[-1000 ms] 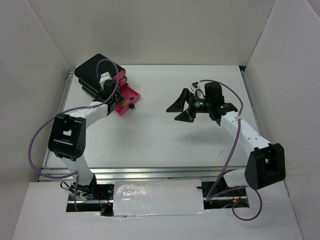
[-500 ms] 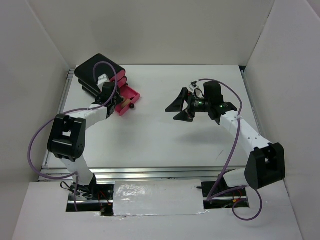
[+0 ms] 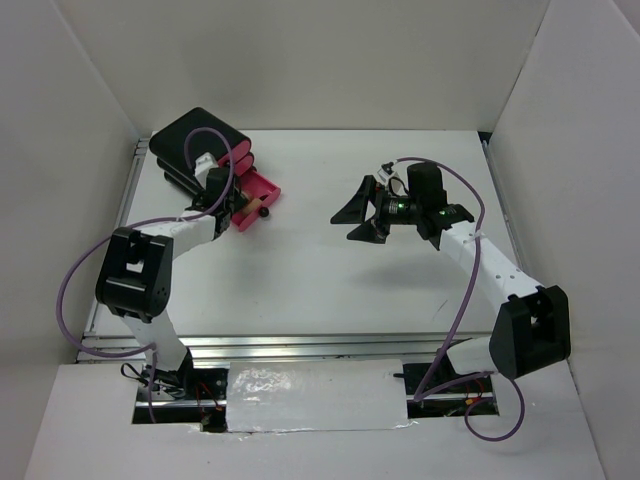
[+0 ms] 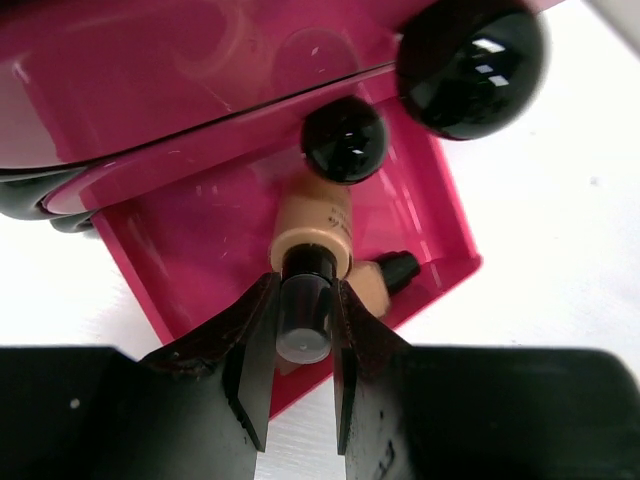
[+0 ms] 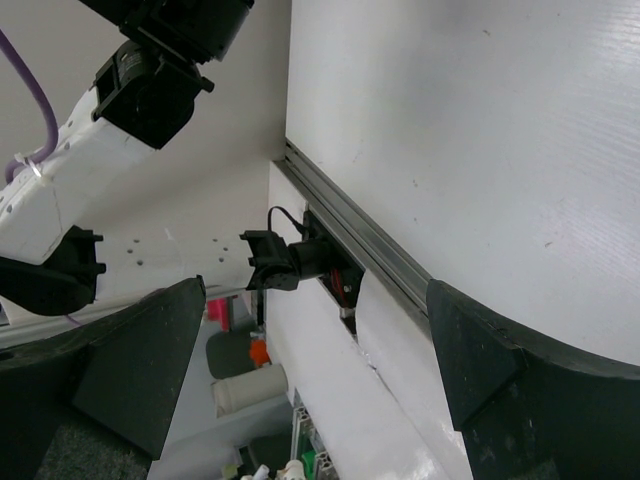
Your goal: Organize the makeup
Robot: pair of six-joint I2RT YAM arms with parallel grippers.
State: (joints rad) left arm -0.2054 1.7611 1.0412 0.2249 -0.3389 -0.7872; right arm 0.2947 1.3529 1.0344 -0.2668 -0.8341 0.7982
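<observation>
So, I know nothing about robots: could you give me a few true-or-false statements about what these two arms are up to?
1. The left gripper is shut on the dark cap of a tan bottle. True.
2. The pink drawer is pushed shut. False: it is pulled open, and the held bottle is over it.
3. The right gripper is holding a compact. False: its fingers are spread wide with nothing between them.
4. A second tan bottle lies in the open drawer. True.
</observation>
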